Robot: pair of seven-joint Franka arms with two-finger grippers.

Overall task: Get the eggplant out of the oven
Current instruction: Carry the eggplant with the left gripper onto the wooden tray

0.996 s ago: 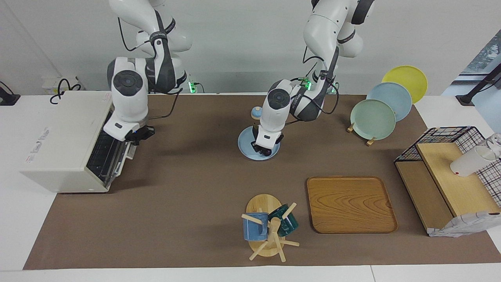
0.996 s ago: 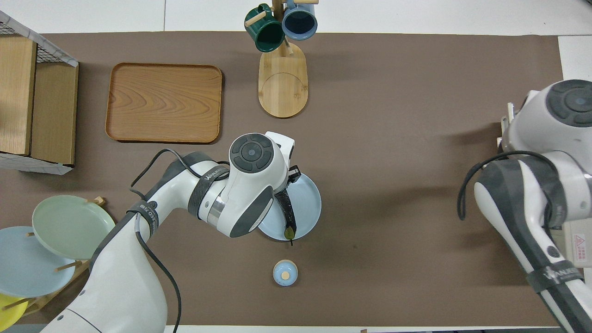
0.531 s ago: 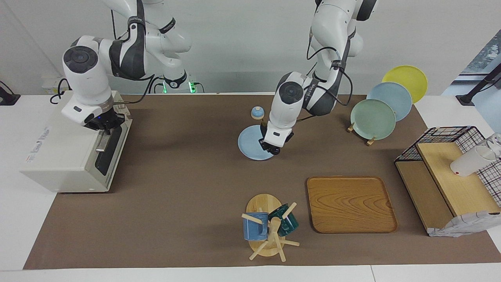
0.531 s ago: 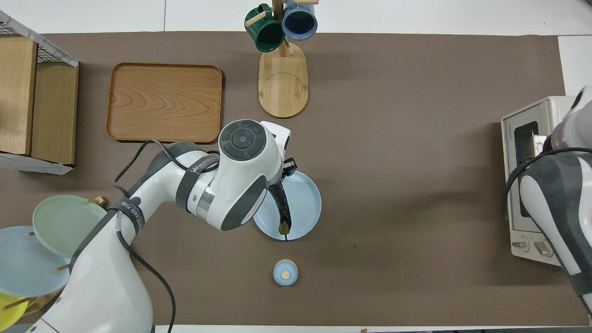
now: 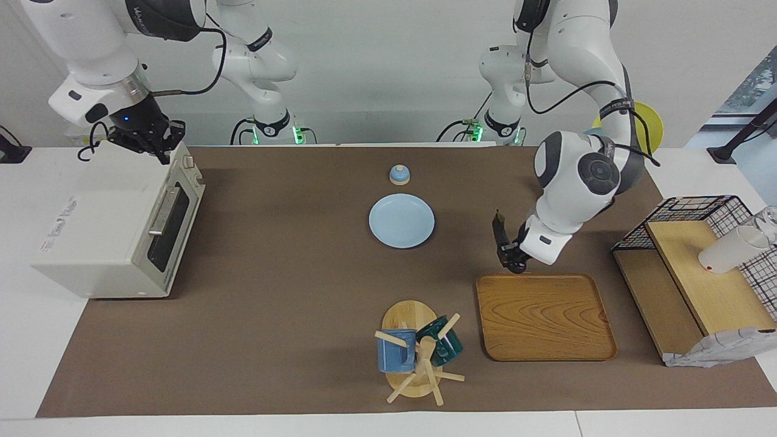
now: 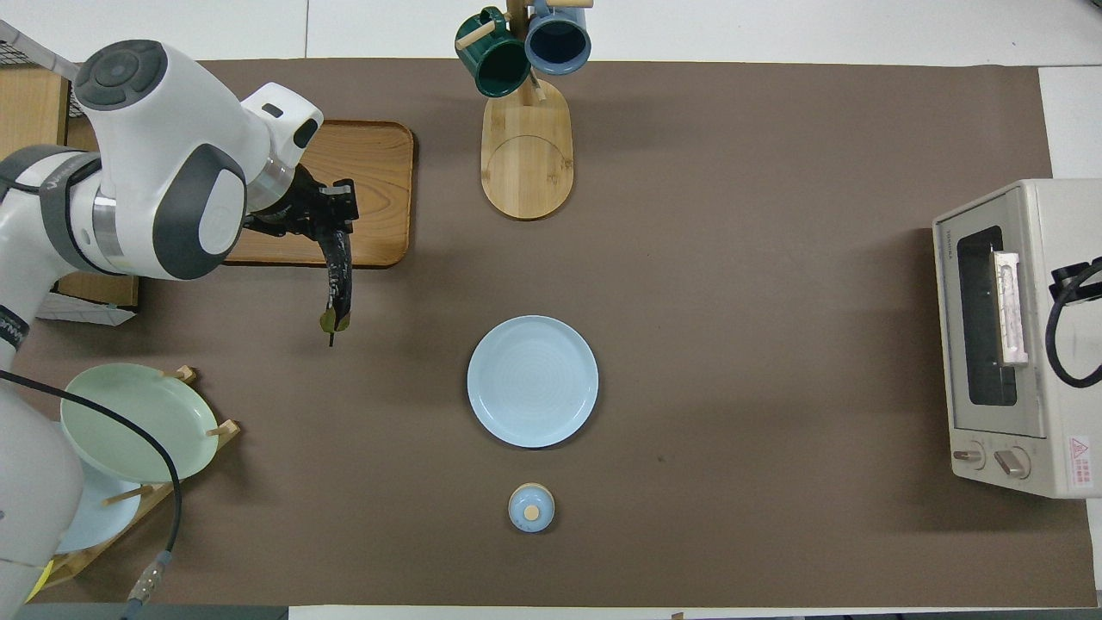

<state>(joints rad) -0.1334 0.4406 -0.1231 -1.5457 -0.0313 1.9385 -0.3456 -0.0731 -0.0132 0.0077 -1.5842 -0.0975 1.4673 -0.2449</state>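
Eggplant [image 6: 336, 271] hangs pinched in the left gripper [image 6: 320, 215] above the wooden tray's [image 5: 546, 318] robot-side edge, clear of the closed oven [image 5: 109, 224]; removal looks done; next comes lowering it onto the tray; right gripper [image 5: 149, 141] hovers over the oven top, finger state unreadable.

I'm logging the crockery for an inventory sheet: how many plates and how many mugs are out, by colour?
Pale blue plate lying on the table: 1
Green plate on the wooden plate rack: 1
Blue plate on the rack: 1
Yellow plate on the rack: 1
Blue mug on the mug tree: 1
Dark green mug on the tree: 1
Total: 4 plates, 2 mugs, 6 pieces.
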